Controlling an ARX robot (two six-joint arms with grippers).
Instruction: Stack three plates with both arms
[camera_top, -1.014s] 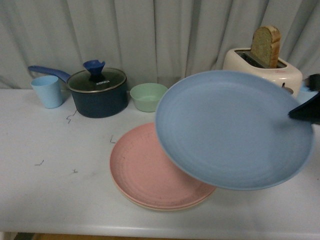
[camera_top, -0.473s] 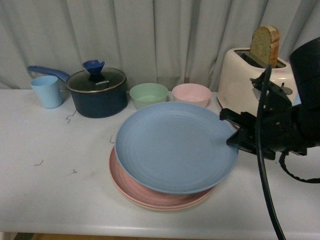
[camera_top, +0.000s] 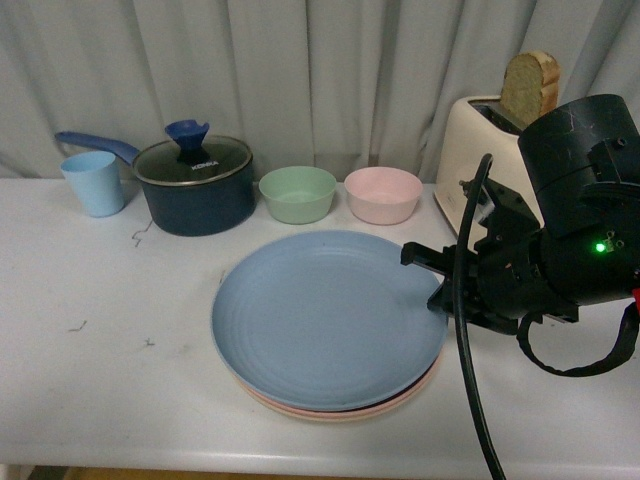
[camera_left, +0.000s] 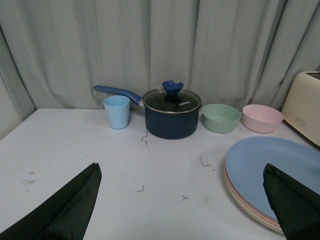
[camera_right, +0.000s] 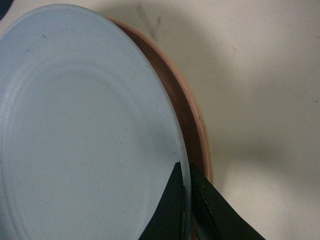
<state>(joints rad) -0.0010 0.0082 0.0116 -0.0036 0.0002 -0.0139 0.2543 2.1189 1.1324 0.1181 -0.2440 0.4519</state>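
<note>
Blue plate (camera_top: 325, 318) sits on top of the pink plate (camera_top: 405, 397), w/ the beige plate (camera_left: 250, 207) at the bottom; only thin rims of the lower two show. Stack lies on the white surface (camera_top: 110, 380), front-centre, in front of the bowls.

Right gripper (camera_right: 186, 197): fingers narrow, pinching the blue plate's right rim, one finger above and one below the edge. Plate sits offset from the pink one on the gripper side, per right wrist view. Right arm (camera_top: 570, 230) is at the stack's right, green light on.

Left gripper (camera_left: 182, 200): jaws wide apart, holding nothing, hanging above the surface to the left of the stack, apart from it.

Behind the stack, left to right: blue cup (camera_top: 95, 182), lidded dark pot (camera_top: 196, 185), green bowl (camera_top: 297, 193), pink bowl (camera_top: 382, 194), toaster (camera_top: 478, 160) w/ a bread slice (camera_top: 529, 88) sticking up. Grey curtain (camera_top: 300, 70) at the back.
</note>
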